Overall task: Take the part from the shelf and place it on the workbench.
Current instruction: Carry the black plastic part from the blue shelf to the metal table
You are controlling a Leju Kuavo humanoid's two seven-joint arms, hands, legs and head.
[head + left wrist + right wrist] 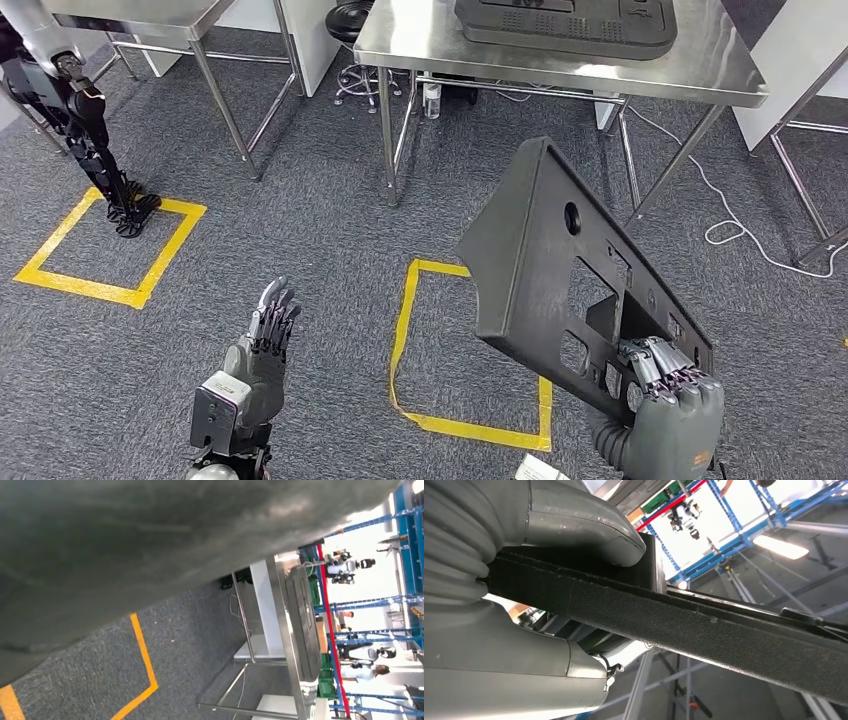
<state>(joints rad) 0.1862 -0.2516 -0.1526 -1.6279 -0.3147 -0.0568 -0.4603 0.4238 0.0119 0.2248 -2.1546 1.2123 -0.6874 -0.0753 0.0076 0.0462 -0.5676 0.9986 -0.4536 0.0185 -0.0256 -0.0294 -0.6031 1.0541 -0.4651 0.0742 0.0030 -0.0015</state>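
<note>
Right hand (668,392) fingers grasp the part (560,280) at its lower edge; I judge it stiff, light but unwieldy. Left hand (262,345) released.

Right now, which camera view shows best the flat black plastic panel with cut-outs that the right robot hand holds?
The head view: the flat black plastic panel shows whole, gripped by the right robot hand at its lower corner. The right wrist view gives just its edge; in the left wrist view I cannot identify it.
</note>
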